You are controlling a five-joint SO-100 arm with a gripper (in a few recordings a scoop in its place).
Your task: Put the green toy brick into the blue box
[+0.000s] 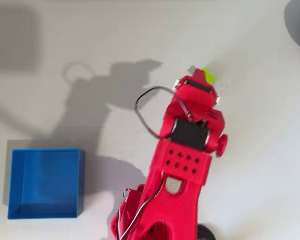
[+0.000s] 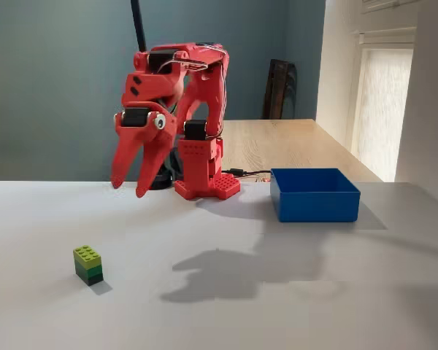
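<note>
My claw hangs in the air with its two fingers spread apart and nothing between them, tips pointing down at the table. In the fixed view the brick sits on the table below the claw and a little to its left, closer to the camera, with clear air between fingertips and studs. From overhead, the brick peeks out just past the far end of the claw, toward the top of the picture and slightly right, mostly hidden under the arm's head. So I judge the claw to be short of the brick along the arm's reach and well above it: what I need is a bit more extension and then a straight descent. The brick stands upright, lime layer on top of the darker one, and looks turned somewhat askew to the camera in the fixed view; I cannot tell from here how its long axis lies against the finger gap. The box lies well apart, at the lower left from overhead, on the other side of the arm from the brick, and at the right in the fixed view.
</note>
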